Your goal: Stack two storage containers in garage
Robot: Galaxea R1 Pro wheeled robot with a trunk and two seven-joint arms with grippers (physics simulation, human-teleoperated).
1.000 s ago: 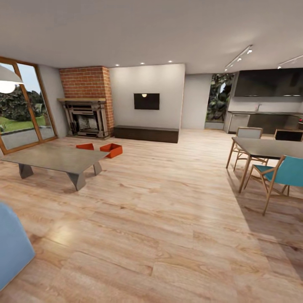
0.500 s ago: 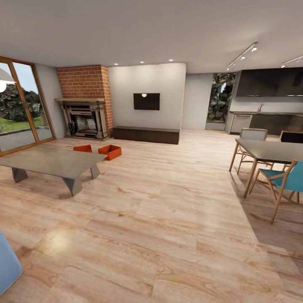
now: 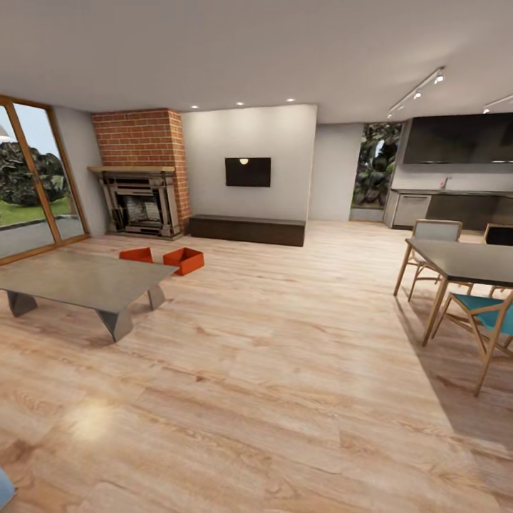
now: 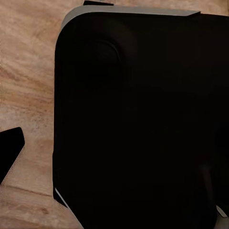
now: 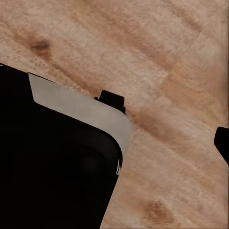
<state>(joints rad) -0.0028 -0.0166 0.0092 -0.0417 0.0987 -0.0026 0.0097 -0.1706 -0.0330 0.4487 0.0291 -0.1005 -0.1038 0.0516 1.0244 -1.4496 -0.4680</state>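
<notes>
containers [image 3: 184, 259], 2 of them, sit untouched on the living room floor [image 3: 285, 356] beside the coffee table [image 3: 78, 278], garage trip undone; cannot tell either gripper's opening.

Surfaces and finishes, living room.
Plank floor [image 3: 285, 370] is reading as light wood with visible grain, satin, carrying a soft glare patch. Two storage containers [image 3: 184, 260] are showing smooth, plain orange-red walls, plastic-looking, matt. Low coffee table [image 3: 78, 279] is looking like smooth grey metal or stone, dull sheen. Fireplace [image 3: 139, 139] is showing rough red brick. Walls are appearing flat matt. Dining chair [image 3: 481, 313] is pairing a pale wood frame with a teal seat. Robot body [image 4: 138, 119] is appearing matt black with a grey edge.
</notes>
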